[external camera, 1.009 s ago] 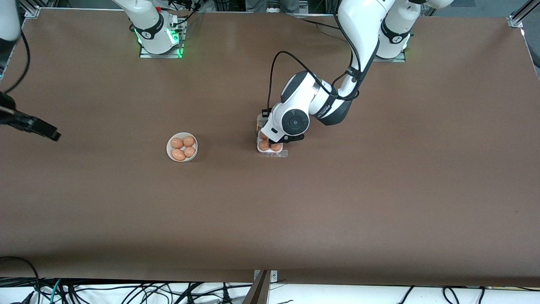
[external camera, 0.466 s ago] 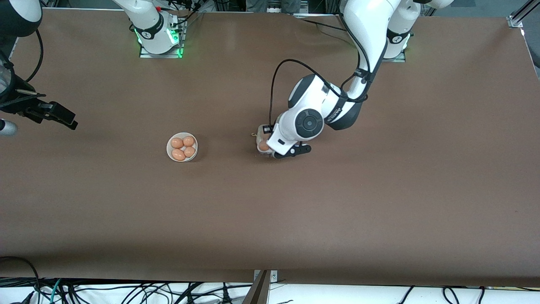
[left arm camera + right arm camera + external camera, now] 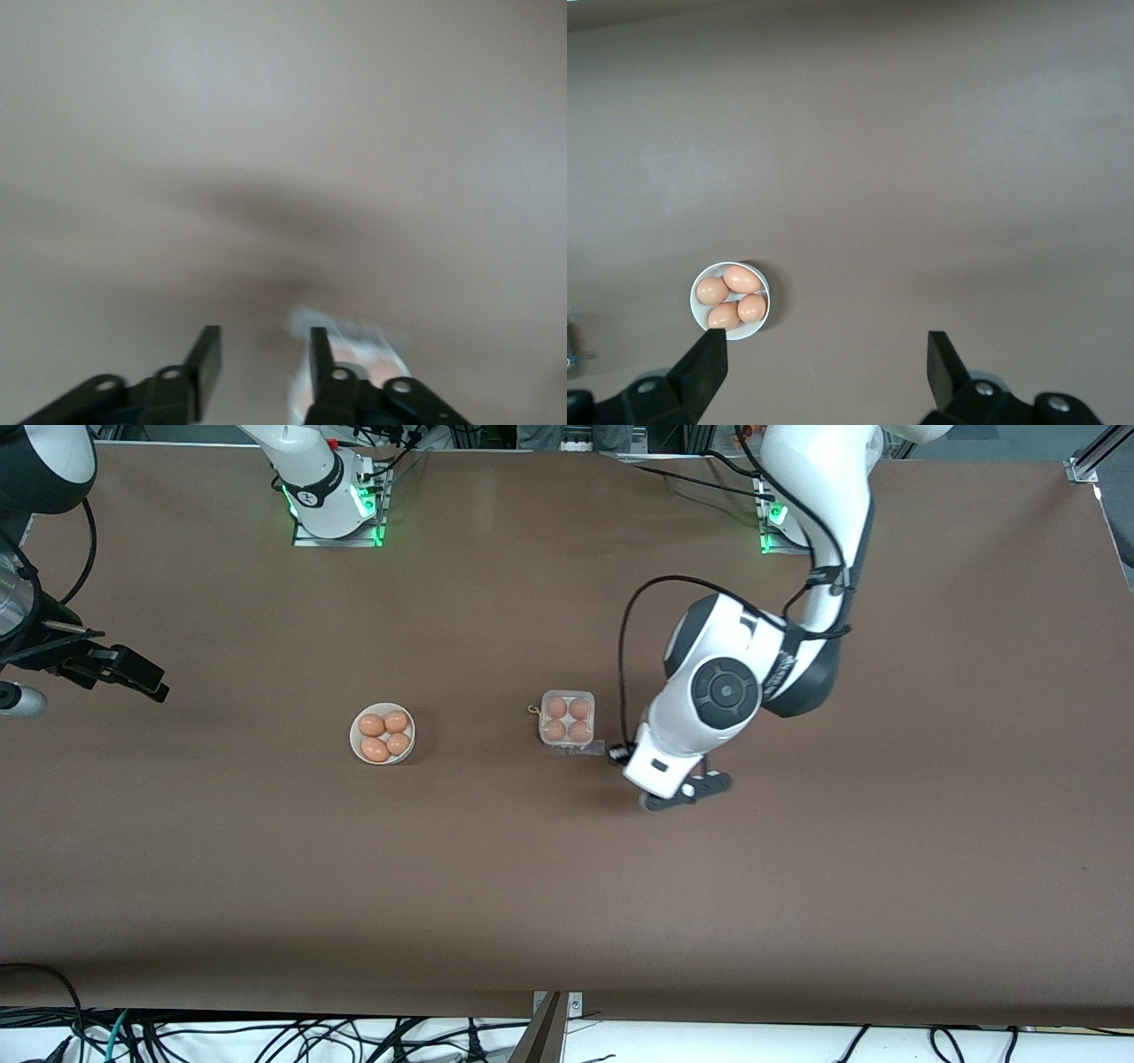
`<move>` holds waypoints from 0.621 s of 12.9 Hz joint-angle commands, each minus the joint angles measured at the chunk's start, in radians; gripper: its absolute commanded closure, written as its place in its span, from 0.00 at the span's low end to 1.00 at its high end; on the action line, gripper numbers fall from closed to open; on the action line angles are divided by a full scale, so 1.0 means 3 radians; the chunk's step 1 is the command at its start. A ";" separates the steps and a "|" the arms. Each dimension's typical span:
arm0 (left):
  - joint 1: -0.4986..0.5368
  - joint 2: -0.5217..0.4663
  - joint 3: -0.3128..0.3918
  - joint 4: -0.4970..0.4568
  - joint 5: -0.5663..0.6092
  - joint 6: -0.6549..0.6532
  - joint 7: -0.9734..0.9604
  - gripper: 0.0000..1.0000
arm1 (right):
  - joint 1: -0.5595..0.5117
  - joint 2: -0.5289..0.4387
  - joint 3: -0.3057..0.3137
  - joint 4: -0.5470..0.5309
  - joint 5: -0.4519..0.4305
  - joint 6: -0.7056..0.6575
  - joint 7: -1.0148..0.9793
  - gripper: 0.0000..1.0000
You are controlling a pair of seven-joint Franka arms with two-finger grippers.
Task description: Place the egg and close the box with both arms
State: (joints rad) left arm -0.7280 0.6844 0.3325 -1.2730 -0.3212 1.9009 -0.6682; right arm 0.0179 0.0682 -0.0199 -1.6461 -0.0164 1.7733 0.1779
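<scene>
The box (image 3: pixel 567 721), a small clear-plastic carton, stands mid-table with several brown eggs (image 3: pixel 556 708) in its cups; its transparent lid seems to lie down over them. My left gripper (image 3: pixel 687 792) hangs over bare table beside the box, toward the left arm's end, apart from it. In the left wrist view that gripper (image 3: pixel 263 359) is open with nothing between its fingers, and the box (image 3: pixel 376 352) shows as a blur beside one fingertip. My right gripper (image 3: pixel 133 676) waits open over the right arm's end of the table and shows wide apart in its wrist view (image 3: pixel 826 363).
A round white bowl (image 3: pixel 357 746) with several brown eggs sits between the box and the right arm's end; the right wrist view shows that bowl (image 3: pixel 700 314) too. Cables hang below the table's front edge (image 3: pixel 567 1010).
The left arm has drawn away from the box toward its own end of the table and the front camera, and its jaws have parted. The box now shows in full view. The right gripper shifted slightly.
</scene>
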 commanded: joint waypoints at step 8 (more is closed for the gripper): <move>0.0855 -0.0378 0.0221 0.0399 0.0370 -0.0666 0.0840 0.00 | -0.0029 -0.0028 0.0031 -0.0025 0.0024 0.0036 -0.0025 0.00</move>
State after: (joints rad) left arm -0.5305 0.6195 0.4230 -1.1711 -0.2372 1.7490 -0.4974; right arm 0.0179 0.0690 -0.0187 -1.6461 -0.0163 1.7769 0.1779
